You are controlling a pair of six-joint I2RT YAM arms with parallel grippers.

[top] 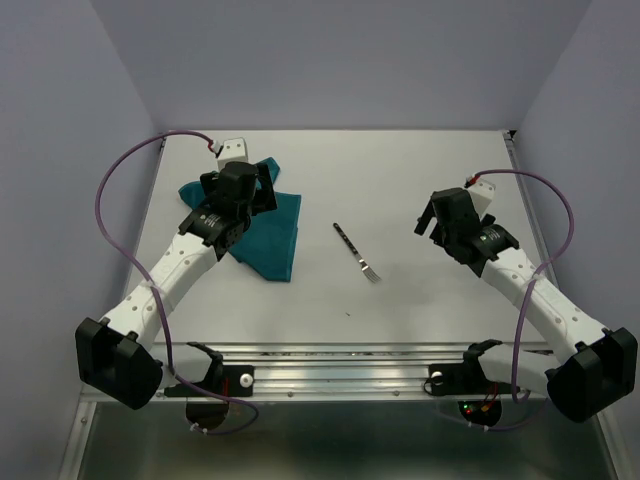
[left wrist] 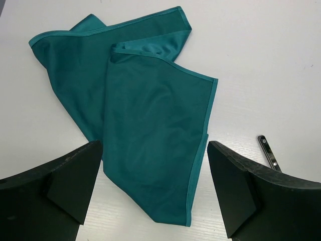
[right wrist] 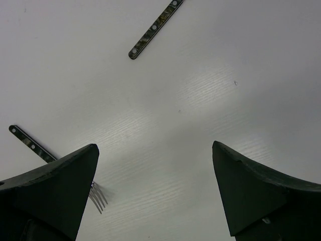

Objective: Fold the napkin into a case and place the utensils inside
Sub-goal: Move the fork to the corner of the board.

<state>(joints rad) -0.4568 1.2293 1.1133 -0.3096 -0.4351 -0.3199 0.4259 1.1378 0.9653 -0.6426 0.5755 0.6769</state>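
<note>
Napkin: the napkin (top: 272, 238) is lying on the left part of the table (top: 420, 300), loosely rumpled, with one flap doubled over the rest. It is not yet making a case.
Napkin handling: it is looking soft, light and limp, with a slight sheen, so it is likely going to sag and slide when lifted. The stitched hem is offering the firmest hold, best at a free corner such as the one pointing toward the wrist camera.
Left claw: the left claw (left wrist: 153, 150) is hanging released, its jaws spread wide with nothing between them.
Napkin to left claw: the cloth is lying below the gap, running from between the two fingers away toward the far side. The fingers are not touching it.
Fork: the fork (top: 357, 252) is lying flat near the table's middle, apart from the napkin's right edge. It is looking stiff, slim and low, so pinching across the handle is seeming safest.
Second utensil: the second utensil (right wrist: 154, 29) is showing only a dark riveted handle in the right wrist view, its working end out of frame.
Right claw: the right claw (right wrist: 155, 150) is hovering released and empty over bare table, with the fork's tines well away from the fingers.
</note>
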